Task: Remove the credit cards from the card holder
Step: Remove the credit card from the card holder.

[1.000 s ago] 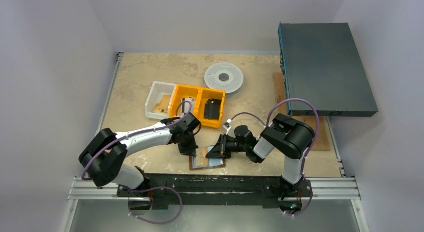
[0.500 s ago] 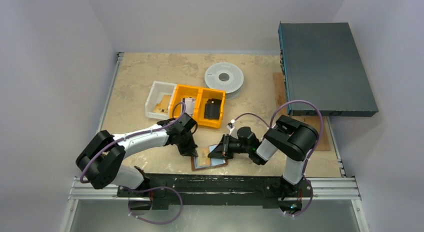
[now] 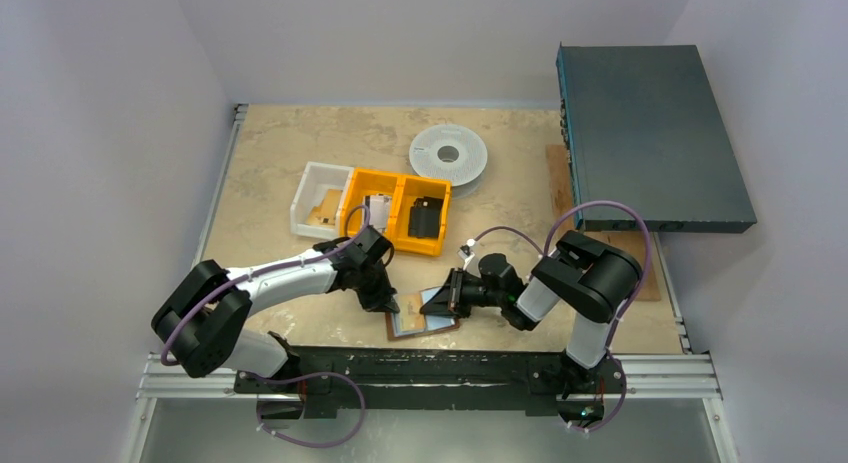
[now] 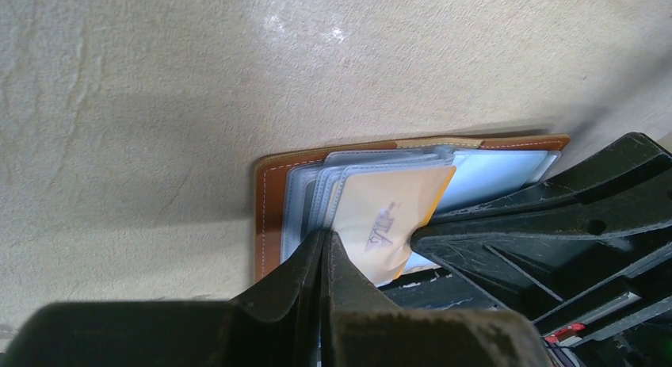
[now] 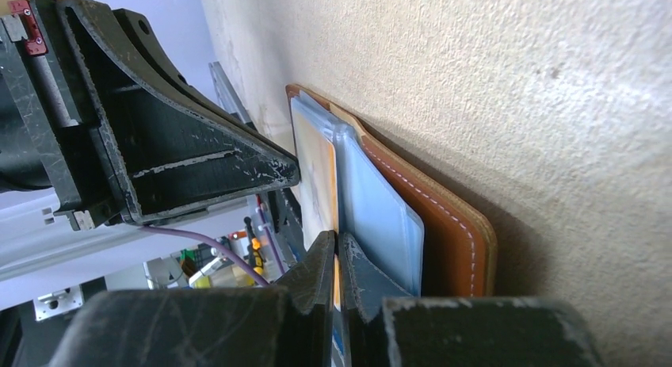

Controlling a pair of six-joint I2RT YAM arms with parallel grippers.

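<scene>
The card holder, brown leather with pale blue sleeves, lies open near the table's front edge. It also shows in both wrist views. A cream credit card with a dark mark sticks partway out of the sleeves. My right gripper is shut on that credit card's edge, coming in from the right. My left gripper is shut, its tips pinching the sleeve edges at the holder's left side. Other cards stay hidden in the sleeves.
Behind the arms stand an orange bin holding a black item, a white bin and a grey spool. A dark box overhangs the right side. The metal rail runs just in front of the holder.
The right gripper has drawn a little to the right, and the card holder has shifted slightly right with it. The left gripper has stayed at the holder's left edge.
</scene>
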